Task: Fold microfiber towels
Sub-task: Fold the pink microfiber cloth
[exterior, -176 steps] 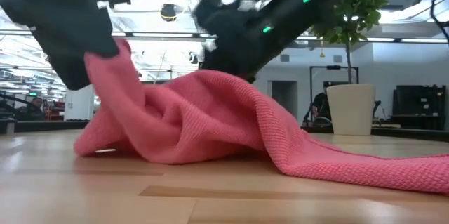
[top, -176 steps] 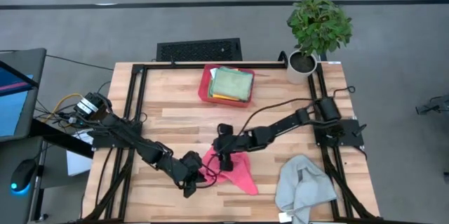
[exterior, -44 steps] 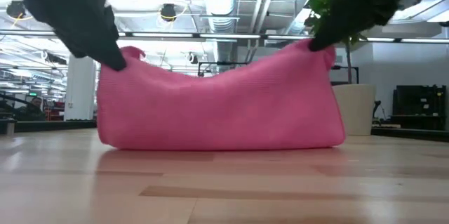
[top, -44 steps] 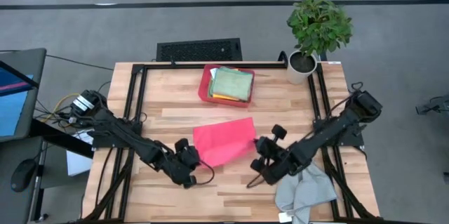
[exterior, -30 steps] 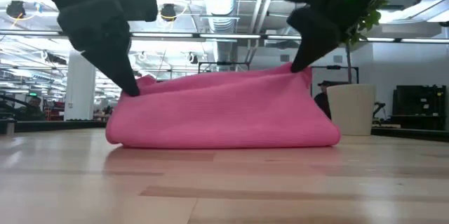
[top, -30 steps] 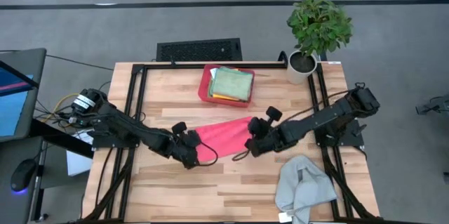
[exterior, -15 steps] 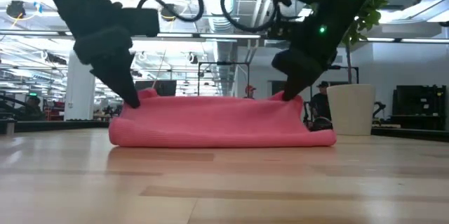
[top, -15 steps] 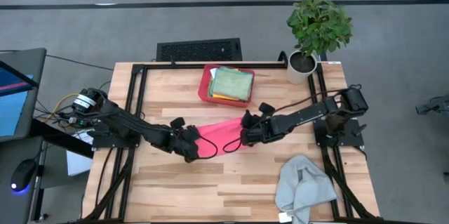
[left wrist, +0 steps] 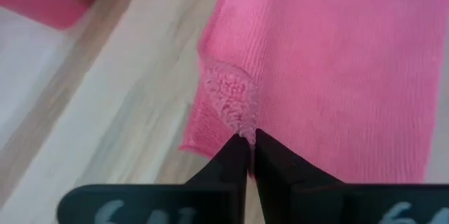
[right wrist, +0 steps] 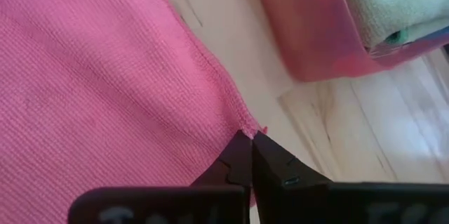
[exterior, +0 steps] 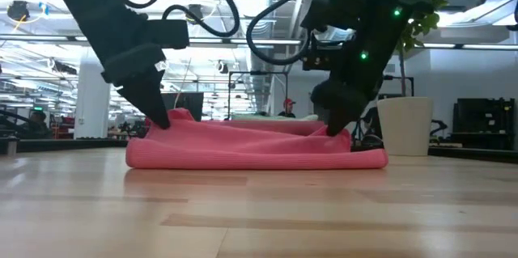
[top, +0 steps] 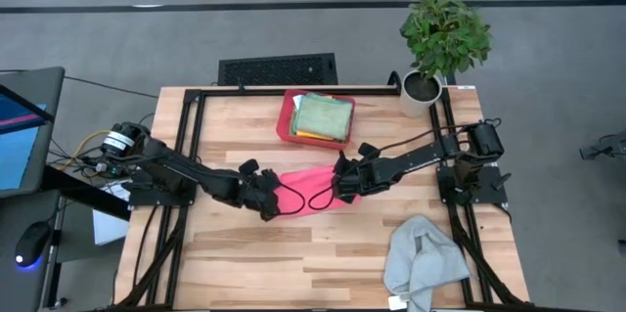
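A pink microfiber towel lies folded in a low flat band at the table's middle. My left gripper is shut on its left end, also seen in the low view. My right gripper is shut on its right end. Both slant down onto the cloth. More folded towels, a green one on top, sit in the red tray beyond it. My left gripper pinches a bunched corner of the pink towel between its two fingertips, slanting down from the left. The corner rests low on the folded cloth; one layer or several, I cannot tell. My right gripper pinches the towel's edge at a corner between its fingertips, slanting down from the right. The cloth around it lies flat and slack on the table.
A crumpled grey towel lies at the near right corner. A potted plant stands at the far right corner. Bare wood lies in front of the pink towel, toward the near edge.
Both grippers have sunk and gone a little toward the far edge, my right one more. The towel's upper edge, held up between them a second ago, has come down onto the lower layer. The towel now lies as a flat folded band.
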Controlling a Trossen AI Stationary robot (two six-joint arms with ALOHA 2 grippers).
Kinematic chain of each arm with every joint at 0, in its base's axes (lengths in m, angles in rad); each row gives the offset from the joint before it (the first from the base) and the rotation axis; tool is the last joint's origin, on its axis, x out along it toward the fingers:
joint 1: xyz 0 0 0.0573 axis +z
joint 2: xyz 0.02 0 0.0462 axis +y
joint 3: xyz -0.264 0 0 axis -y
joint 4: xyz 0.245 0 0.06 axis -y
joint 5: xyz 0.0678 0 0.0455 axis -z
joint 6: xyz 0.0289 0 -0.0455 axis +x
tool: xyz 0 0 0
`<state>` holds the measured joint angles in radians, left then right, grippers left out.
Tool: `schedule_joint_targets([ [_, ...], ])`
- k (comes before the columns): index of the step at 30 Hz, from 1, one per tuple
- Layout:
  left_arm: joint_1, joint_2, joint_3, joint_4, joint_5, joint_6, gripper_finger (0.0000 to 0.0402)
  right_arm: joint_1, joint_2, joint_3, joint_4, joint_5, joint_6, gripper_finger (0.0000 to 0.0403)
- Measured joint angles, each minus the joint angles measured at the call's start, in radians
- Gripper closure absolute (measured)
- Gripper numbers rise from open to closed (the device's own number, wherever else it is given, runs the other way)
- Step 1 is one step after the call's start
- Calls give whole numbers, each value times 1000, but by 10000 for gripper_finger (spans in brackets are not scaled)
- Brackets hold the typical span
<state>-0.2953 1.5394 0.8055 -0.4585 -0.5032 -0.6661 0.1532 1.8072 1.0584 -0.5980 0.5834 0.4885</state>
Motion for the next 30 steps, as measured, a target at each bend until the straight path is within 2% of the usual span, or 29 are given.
schedule_joint_targets([
  [6, 29, 0, 0, 1, 40, 11, 306, 0, -5, 0, -4, -10, 5, 377],
  [10, 36, 0, 0, 0, 71, 10, 247, 0, -5, 0, -7, -9, 6, 358],
  [15, 36, -1, 0, -34, -44, -69, 193, 0, -17, 0, -44, 5, 9, 326],
  [18, 25, -11, -1, 13, -94, -71, 184, 0, -51, 0, -48, 10, 9, 308],
  [24, 8, 0, -3, 225, -151, 64, 198, 24, -177, 0, -50, 43, 25, 278],
  [30, 52, 0, -73, 366, -116, 86, 225, 54, -245, 0, -44, 70, 59, 251],
])
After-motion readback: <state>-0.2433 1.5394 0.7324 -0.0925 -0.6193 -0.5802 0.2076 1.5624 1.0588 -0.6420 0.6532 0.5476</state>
